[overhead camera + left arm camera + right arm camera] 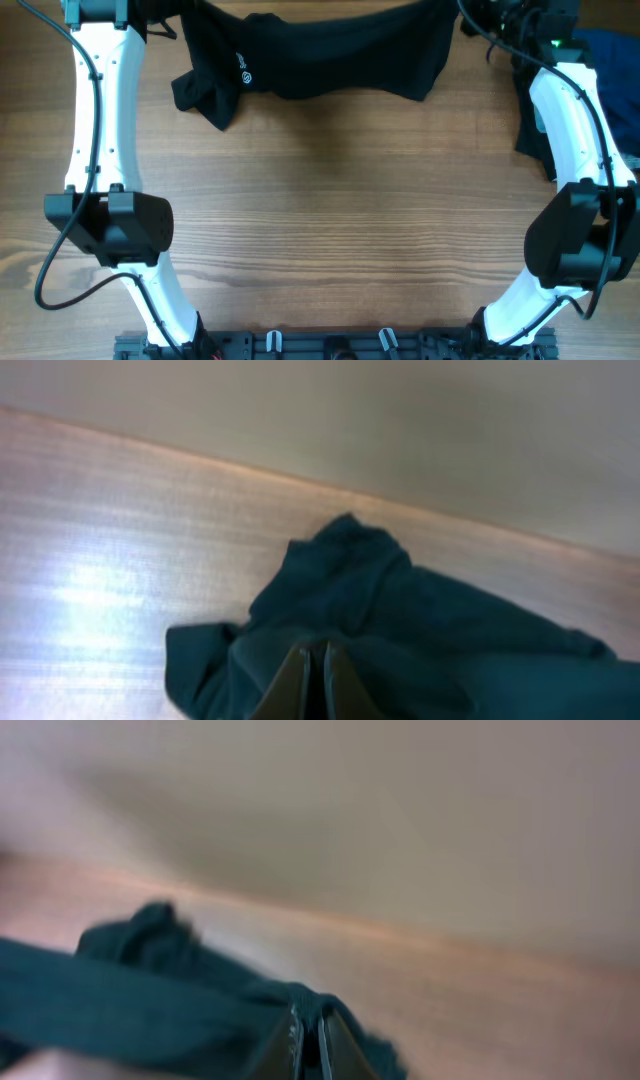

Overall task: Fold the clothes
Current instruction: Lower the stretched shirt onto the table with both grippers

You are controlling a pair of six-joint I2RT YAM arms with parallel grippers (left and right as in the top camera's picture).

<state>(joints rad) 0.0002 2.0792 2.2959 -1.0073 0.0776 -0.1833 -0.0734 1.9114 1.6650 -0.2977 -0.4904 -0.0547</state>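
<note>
Wooden table (330, 220), left arm (98, 110) and right arm (570, 115) stretched far (elbows bent), fingers (292, 682) clamping black garment (330, 55)

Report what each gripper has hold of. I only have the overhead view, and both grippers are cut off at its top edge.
Observer: Left wrist view: the left gripper is shut on the black garment, fabric bunched around its tips.
Operator: Now the right.
Observer: The right gripper is shut on the garment too, though that picture is blurred.
Operator: Check the far table edge.
Observer: The wooden table ends close behind the bunched fabric.
</note>
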